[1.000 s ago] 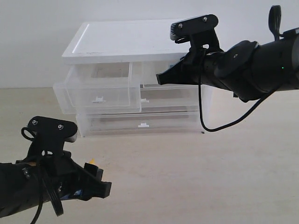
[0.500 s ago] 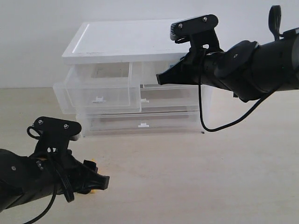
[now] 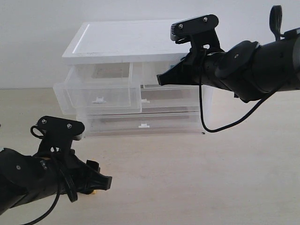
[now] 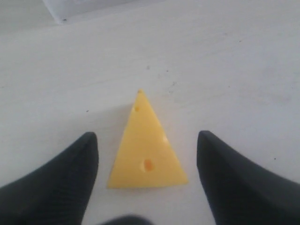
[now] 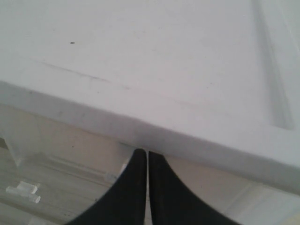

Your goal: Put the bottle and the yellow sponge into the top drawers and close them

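Observation:
The yellow sponge (image 4: 147,152), a cheese-like wedge with small holes, lies flat on the table between my left gripper's (image 4: 146,136) open fingers, touching neither. In the exterior view only a yellow sliver of the sponge (image 3: 95,191) shows under the left gripper (image 3: 102,182) at the lower left. The left top drawer (image 3: 98,91) stands pulled out. The right top drawer (image 3: 173,96) sits pushed in, and my right gripper (image 5: 144,153) is shut with its tips at that drawer's front, just under the cabinet's white top (image 5: 154,61). The bottle is out of view.
The white-topped cabinet (image 3: 126,40) stands at the back against the wall, with full-width drawers (image 3: 140,123) below the top pair. Bare tabletop (image 3: 197,178) lies in front of it. The right arm (image 3: 243,70) with its cable hangs across the cabinet's right side.
My left arm has moved over the sponge, so the sponge is almost covered in the exterior view. The right arm has not moved.

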`<act>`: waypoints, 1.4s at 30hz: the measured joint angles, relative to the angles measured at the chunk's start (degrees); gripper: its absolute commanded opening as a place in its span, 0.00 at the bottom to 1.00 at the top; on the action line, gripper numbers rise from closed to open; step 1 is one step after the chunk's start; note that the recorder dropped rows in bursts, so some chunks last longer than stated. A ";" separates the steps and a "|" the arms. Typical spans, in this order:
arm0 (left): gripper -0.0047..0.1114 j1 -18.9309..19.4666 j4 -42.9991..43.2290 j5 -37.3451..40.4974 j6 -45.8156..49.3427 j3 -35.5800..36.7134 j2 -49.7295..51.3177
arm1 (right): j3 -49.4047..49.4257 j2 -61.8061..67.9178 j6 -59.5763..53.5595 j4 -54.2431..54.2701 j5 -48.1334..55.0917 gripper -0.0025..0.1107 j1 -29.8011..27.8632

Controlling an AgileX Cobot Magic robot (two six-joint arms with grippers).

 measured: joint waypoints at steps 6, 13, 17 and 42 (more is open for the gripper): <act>0.54 0.00 0.23 -0.59 0.00 -0.62 4.65 | 0.00 0.00 -0.03 0.00 0.00 0.02 0.00; 0.48 0.00 0.23 -1.00 0.00 -2.44 6.85 | 0.00 0.00 -0.13 -0.08 0.00 0.02 0.00; 0.27 0.00 0.23 -1.12 0.00 -2.53 6.98 | 0.00 0.00 -0.13 -0.42 0.10 0.02 0.00; 0.07 0.00 0.23 7.17 2.88 1.54 -5.85 | 0.00 0.00 -1.10 -0.79 0.10 0.02 0.00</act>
